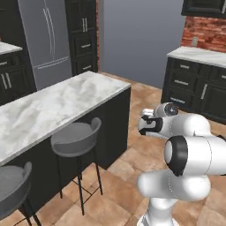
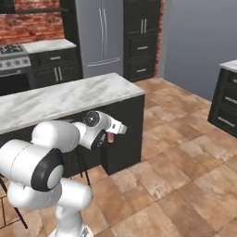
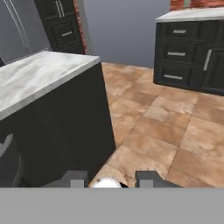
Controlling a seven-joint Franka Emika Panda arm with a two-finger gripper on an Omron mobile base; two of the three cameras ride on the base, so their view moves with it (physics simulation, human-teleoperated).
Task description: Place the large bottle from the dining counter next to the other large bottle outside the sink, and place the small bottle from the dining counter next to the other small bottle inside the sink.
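My gripper (image 2: 112,135) hangs in the air just off the end of the dining counter (image 2: 69,98), over the tiled floor. It is shut on the small bottle (image 2: 111,138), whose pinkish body pokes out below the hand. In the hand view the bottle's pale cap (image 3: 107,183) sits between the two fingertips (image 3: 76,180). From the left base the hand (image 1: 148,124) shows to the right of the dining counter (image 1: 57,103), whose top is bare. The counter's dark end wall (image 3: 65,122) is close on the left of the hand view. The large bottles and the sink are out of view.
Two round grey stools (image 1: 77,137) (image 1: 13,185) stand along the counter's near side. Dark cabinets under a marble worktop (image 1: 194,84) line the right wall. A steel fridge (image 2: 99,32) and a stove (image 2: 11,58) stand behind. Open tiled floor (image 2: 176,157) lies to the right.
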